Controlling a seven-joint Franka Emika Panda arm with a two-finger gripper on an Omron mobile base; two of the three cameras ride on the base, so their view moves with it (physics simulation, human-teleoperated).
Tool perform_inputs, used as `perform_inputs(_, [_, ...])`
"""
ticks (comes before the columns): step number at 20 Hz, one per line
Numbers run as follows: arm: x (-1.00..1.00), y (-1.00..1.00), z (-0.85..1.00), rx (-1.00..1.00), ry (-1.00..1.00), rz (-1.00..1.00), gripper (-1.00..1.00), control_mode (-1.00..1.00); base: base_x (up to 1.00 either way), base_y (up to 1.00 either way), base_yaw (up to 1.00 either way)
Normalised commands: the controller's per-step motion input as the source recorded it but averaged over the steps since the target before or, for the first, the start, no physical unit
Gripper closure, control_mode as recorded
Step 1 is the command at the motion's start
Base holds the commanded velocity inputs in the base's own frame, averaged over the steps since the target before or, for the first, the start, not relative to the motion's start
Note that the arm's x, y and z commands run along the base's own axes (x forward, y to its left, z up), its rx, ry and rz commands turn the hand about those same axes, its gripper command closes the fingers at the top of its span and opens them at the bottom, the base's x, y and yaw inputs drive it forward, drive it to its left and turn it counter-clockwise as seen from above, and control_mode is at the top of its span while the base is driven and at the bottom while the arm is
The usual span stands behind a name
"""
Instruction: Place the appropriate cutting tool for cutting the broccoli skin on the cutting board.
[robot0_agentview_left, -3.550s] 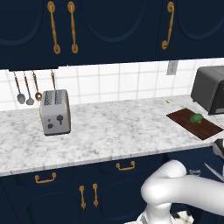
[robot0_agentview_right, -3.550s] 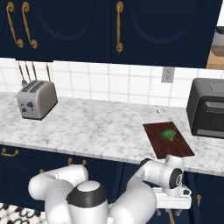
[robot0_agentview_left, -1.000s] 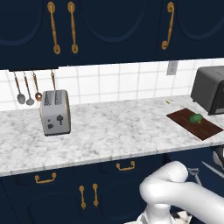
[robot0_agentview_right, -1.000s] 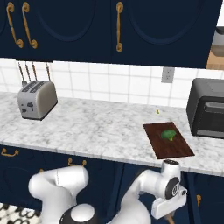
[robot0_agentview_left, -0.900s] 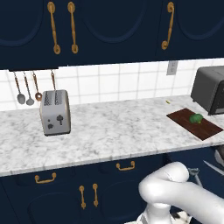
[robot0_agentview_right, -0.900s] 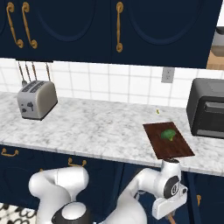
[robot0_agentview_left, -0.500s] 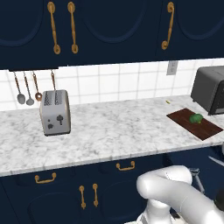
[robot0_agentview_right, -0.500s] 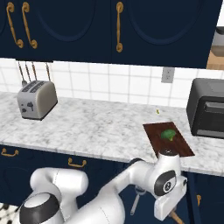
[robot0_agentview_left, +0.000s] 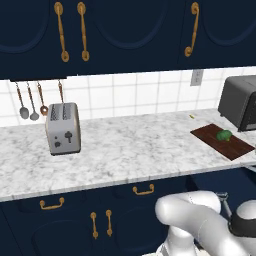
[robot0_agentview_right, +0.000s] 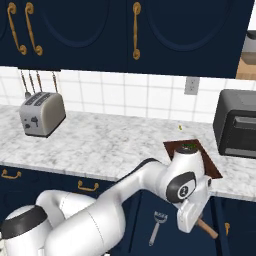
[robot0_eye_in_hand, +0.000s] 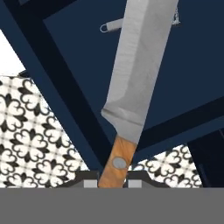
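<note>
Your fingers (robot0_eye_in_hand: 90, 184) are clenched narrowly on the knife (robot0_eye_in_hand: 139, 74) by its wooden handle, below the cutting board (robot0_agentview_right: 192, 156). Since half a second ago, the hand rose toward the table (robot0_agentview_right: 105, 145).

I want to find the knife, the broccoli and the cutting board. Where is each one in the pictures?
knife (robot0_eye_in_hand: 140, 74): hand view, middle of the silvery blade.
broccoli (robot0_agentview_left: 224, 135): left base view, top of the green floret.
cutting board (robot0_agentview_left: 210, 138): left base view, bare wood left of the floret.
</note>
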Motion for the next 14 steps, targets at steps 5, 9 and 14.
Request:
perform_inputs(5, [0.81, -0.08, 0.43, 0.0, 0.0, 0.02, 1.0, -1.0, 0.0, 0.0, 0.0])
perform_inputs(9, [0.81, -0.05, 0.04, 0.01, 0.0, 0.02, 1.0, -1.0, 0.0, 0.0, 0.0])
perform_inputs(14, [0.76, -0.04, 0.0, 0.04, 0.0, 0.02, 1.0, -1.0, 0.0, 0.0, 0.0])
